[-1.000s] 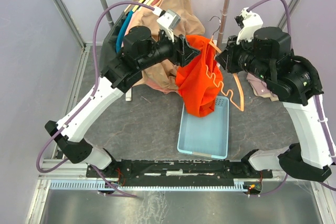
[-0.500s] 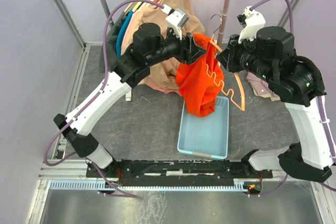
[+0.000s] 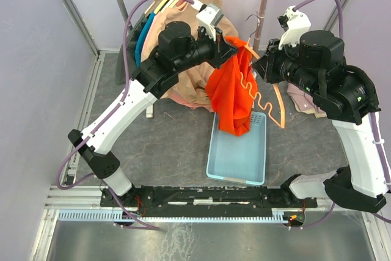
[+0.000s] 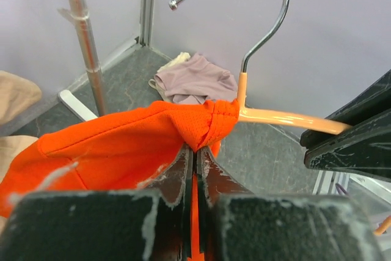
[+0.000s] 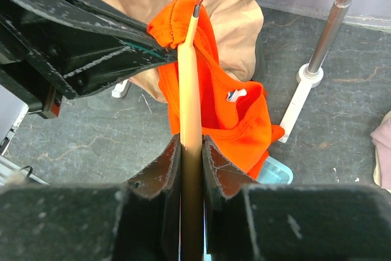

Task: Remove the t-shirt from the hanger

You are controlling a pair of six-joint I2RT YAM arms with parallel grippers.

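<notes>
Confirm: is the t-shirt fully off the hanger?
No, the t-shirt is bunched over the hanger beside its hook, pinched in the left gripper.

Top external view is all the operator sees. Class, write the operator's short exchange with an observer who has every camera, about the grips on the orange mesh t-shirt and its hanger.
Operator: Has the left gripper caught cloth?
Observer: Yes. The left wrist view shows it shut on a fold of the orange mesh t-shirt, at the top of the pale orange plastic hanger.
Operator: And the right gripper?
Observer: The right wrist view shows it shut on that hanger's arm.
</notes>
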